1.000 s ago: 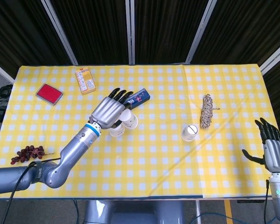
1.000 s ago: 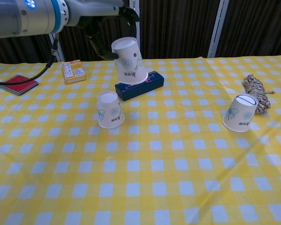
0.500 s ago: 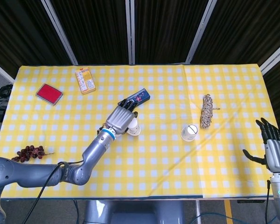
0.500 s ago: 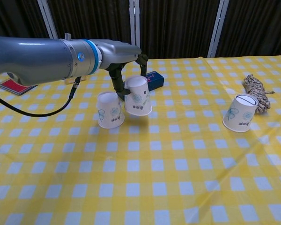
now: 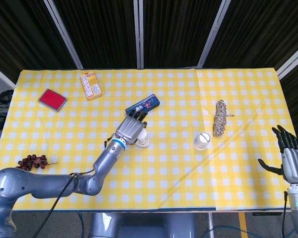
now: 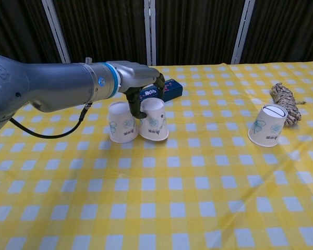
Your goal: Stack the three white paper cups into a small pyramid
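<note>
Head view: left hand (image 5: 131, 130) grips second cup (image 5: 143, 139), third cup (image 5: 201, 140) at its 3 o'clock, nearer the spread, empty right hand (image 5: 291, 161); chest view: held cup (image 6: 154, 120) upside-down touching first cup (image 6: 122, 122)

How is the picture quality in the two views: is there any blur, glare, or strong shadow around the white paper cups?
Head view: even light, sharp, no glare; the left hand hides most of the two neighbouring white paper cups. Chest view: the cups are sharp with only soft shadows at their bases; the third tilted white paper cup is clear too; the near grey arm looks enlarged at the frame edge.
</note>
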You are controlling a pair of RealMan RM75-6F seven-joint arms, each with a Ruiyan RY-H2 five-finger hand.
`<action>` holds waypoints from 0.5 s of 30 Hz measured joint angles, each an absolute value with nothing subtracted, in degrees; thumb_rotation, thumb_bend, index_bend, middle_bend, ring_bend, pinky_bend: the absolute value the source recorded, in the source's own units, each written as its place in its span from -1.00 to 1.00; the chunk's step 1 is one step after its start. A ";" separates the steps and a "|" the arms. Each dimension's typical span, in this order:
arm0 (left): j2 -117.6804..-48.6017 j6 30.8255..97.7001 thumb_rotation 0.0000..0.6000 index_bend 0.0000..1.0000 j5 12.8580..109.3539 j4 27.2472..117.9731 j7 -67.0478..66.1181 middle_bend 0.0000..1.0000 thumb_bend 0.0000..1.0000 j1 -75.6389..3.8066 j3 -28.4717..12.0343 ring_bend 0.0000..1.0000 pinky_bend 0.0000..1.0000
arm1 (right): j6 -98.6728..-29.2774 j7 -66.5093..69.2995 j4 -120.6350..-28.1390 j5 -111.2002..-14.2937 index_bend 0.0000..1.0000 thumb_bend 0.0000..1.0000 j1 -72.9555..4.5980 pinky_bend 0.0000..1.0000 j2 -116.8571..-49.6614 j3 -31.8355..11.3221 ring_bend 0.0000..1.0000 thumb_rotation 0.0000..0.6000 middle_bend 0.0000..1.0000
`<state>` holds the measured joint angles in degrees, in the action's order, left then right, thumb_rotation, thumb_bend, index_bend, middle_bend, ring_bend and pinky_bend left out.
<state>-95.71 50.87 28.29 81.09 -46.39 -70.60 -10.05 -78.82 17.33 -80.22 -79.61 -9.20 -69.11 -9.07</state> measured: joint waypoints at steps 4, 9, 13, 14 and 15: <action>-95.96 50.74 1.00 -0.73 27.72 80.67 -46.58 -1.00 -0.22 -70.81 -9.76 -1.00 -1.00 | -78.83 17.24 -80.23 -79.66 -0.94 -0.81 -9.23 -1.00 -69.19 -9.05 -1.00 1.00 -1.00; -95.97 50.61 1.00 -0.97 27.74 80.76 -46.12 -1.00 -0.25 -70.79 -9.69 -1.00 -1.00 | -78.83 16.66 -80.18 -79.65 -0.94 -0.81 -9.27 -1.00 -69.25 -9.01 -1.00 1.00 -1.00; -95.23 51.13 1.00 -1.00 29.02 81.69 -45.54 -1.00 -0.26 -70.42 -9.57 -1.00 -1.00 | -78.91 16.35 -80.24 -79.47 -0.94 -0.81 -9.24 -1.00 -69.33 -9.07 -1.00 1.00 -1.00; -94.96 51.37 1.00 -1.00 29.33 82.01 -45.43 -1.00 -0.26 -70.30 -9.53 -1.00 -1.00 | -78.93 16.41 -80.25 -79.41 -0.94 -0.81 -9.23 -1.00 -69.32 -9.10 -1.00 1.00 -1.00; -94.67 51.65 1.00 -1.00 29.66 82.40 -45.26 -1.00 -0.26 -70.14 -9.53 -1.00 -1.00 | -78.95 16.38 -80.23 -79.38 -0.94 -0.81 -9.22 -1.00 -69.31 -9.13 -1.00 1.00 -1.00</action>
